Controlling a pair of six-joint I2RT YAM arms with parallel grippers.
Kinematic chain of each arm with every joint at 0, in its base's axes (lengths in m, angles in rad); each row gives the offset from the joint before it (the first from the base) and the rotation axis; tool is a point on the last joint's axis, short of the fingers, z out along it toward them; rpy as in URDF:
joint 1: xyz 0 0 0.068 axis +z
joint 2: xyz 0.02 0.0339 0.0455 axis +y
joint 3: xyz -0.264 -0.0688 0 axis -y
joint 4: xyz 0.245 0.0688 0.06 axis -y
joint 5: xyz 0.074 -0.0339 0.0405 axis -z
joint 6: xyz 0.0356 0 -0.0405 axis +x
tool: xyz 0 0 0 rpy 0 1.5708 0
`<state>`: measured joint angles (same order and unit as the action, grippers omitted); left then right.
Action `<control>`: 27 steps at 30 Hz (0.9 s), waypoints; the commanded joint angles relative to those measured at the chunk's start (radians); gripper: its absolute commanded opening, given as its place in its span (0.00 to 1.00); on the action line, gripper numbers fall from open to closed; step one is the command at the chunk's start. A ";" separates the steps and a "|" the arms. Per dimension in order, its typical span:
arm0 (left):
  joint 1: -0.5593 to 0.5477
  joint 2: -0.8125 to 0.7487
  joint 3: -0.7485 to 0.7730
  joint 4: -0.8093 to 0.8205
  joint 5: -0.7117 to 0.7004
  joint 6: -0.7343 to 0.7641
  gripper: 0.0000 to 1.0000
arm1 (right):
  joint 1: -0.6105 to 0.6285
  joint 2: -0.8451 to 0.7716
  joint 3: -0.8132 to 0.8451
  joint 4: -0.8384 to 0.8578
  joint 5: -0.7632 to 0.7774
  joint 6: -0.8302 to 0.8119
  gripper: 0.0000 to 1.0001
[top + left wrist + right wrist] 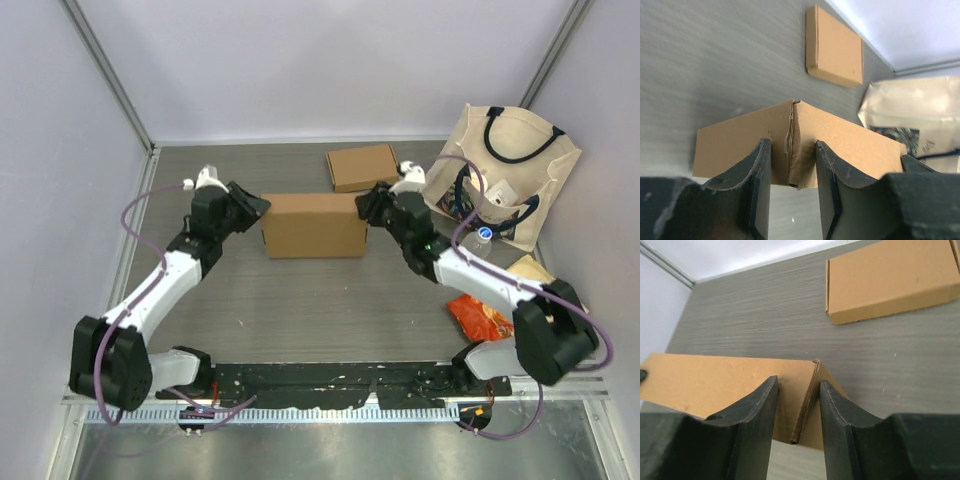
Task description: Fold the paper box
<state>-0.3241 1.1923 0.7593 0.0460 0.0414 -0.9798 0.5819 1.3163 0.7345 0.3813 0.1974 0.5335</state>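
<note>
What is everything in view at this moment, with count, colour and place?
held-up brown cardboard box: one, brown, in the air over the table centre, between the two arms
flat brown cardboard box: one, brown, just behind it, near the back wall
cream canvas tote bag with dark handles: one, cream, back right corner
orange snack packet: one, orange, right side, beside the right arm
grey table: one, grey, under everything
left arm: one, white and black, its fingers at the held-up box's left end
right arm: one, white and black, its fingers at the box's right end
</note>
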 commanded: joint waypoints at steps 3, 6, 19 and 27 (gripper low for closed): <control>-0.049 0.188 0.368 0.026 0.494 0.082 0.25 | 0.064 0.224 0.431 -0.076 -0.533 -0.079 0.26; -0.047 0.199 0.388 0.014 0.460 0.101 0.25 | 0.058 0.293 0.491 -0.078 -0.549 -0.116 0.27; -0.096 0.026 -0.219 0.265 0.365 0.132 0.30 | 0.200 0.195 -0.036 0.198 -0.330 -0.320 0.32; -0.109 -0.178 -0.367 0.087 0.298 0.141 0.63 | 0.233 0.121 -0.182 0.020 -0.211 -0.144 0.51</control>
<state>-0.3355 1.0691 0.4240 0.3275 0.0952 -0.7830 0.6861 1.4139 0.5697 0.6586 0.2531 0.2077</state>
